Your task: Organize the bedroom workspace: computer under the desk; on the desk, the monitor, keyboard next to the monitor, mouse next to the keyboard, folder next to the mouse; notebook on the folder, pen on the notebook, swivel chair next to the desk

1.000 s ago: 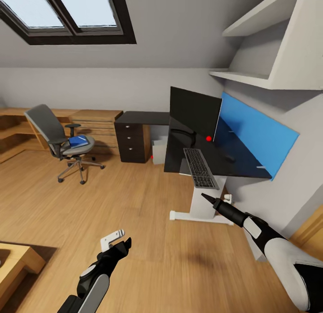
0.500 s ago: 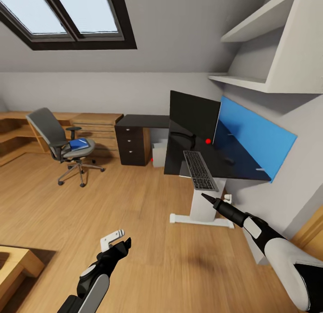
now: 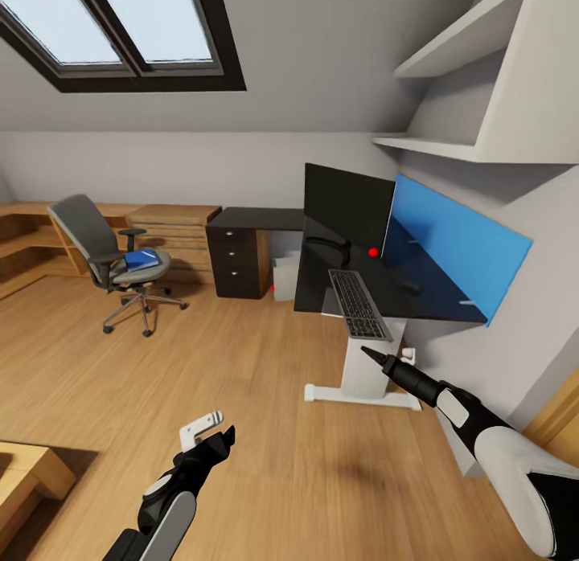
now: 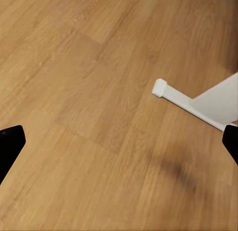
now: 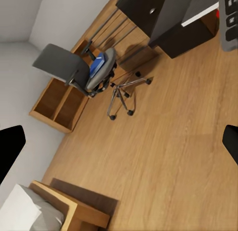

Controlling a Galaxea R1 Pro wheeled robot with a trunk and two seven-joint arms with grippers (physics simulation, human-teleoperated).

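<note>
The flat bright-blue folder [image 3: 141, 257] lies on the seat of the grey upholstered swivel chair [image 3: 108, 253], well apart, ahead-left of the robot; the left gripper [image 3: 211, 434], fingers apart and empty, is nearer than the right gripper [image 3: 371, 354], also spread

Black counter, blue accents, warm wood floor

The counter [image 3: 418, 300] is glossy black, the monitor [image 3: 347, 203] black with a red dot; the keyboard [image 3: 358, 304] is silver-grey with dark keys. The swivel chair [image 3: 108, 251] is grey, the folder [image 3: 141, 259] bright blue, the floor [image 3: 265, 384] honey-brown planks.
</note>
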